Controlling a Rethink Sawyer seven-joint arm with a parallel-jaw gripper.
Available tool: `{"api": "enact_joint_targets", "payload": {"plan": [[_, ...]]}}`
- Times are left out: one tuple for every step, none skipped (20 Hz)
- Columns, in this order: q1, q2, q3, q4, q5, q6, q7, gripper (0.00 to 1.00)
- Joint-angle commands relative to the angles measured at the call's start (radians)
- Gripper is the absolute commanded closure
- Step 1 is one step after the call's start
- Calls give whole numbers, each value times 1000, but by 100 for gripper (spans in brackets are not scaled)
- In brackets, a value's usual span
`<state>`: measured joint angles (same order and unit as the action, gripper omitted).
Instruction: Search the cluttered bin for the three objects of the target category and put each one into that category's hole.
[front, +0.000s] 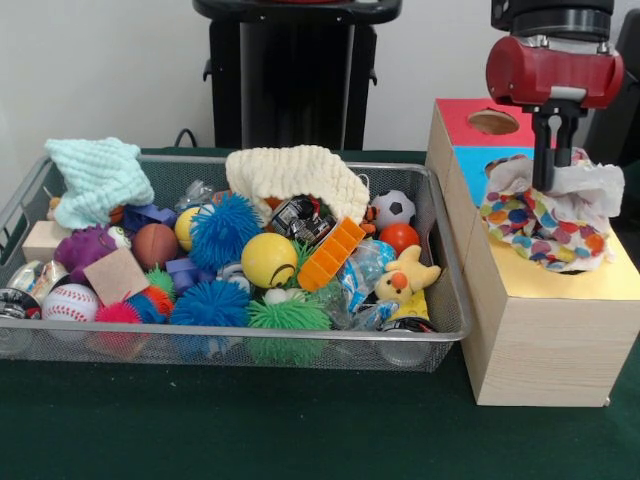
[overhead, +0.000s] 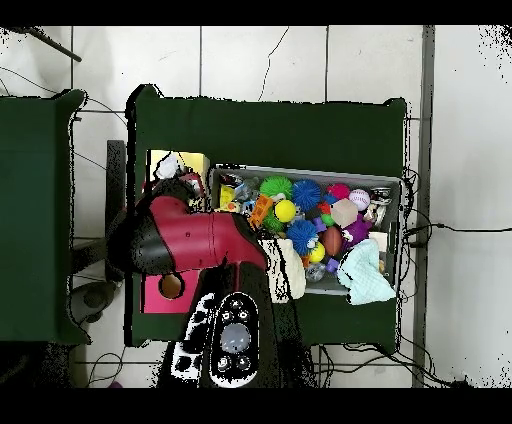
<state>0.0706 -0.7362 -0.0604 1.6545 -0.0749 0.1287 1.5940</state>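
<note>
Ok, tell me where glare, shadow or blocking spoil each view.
Front view: a bright highlight on the gripper's red housing; faint shadow below the wire bin. Overhead view: the arm covers most of the wooden box and one bin corner.

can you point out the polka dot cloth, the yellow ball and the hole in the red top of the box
polka dot cloth (front: 545, 222): front view, on its spotted folds below the gripper.
yellow ball (front: 268, 260): front view, middle of the ball's face.
round hole (front: 493, 122): front view, centre of the opening in the box's red top.

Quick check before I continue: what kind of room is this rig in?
Likely a lab or test room: a green-covered table on a tiled floor, a wire bin of toys, and loose cables.
</note>
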Motion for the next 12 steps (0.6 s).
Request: {"api": "enact_joint_targets", "payload": {"plan": [[29,56,-25,74,-11,-44,193,100],[32,55,-26,78,-7,-48,198,100],[33,52,-23,80,-3,-47,200,100],[36,51,-24,77,3,-39,202,100],[41,50,-26,75,8,-35,205,100],[45,52,-27,71,15,-32,209,100],[52,51,-31,66,22,-25,214,100],[55,49,-29,63,29,-18,218,100],[61,47,-32,57,38,-6,222,100],[66,46,-33,52,45,-1,226,100],[69,45,-33,48,51,4,230,100],[72,44,-33,44,58,4,234,100]]}}
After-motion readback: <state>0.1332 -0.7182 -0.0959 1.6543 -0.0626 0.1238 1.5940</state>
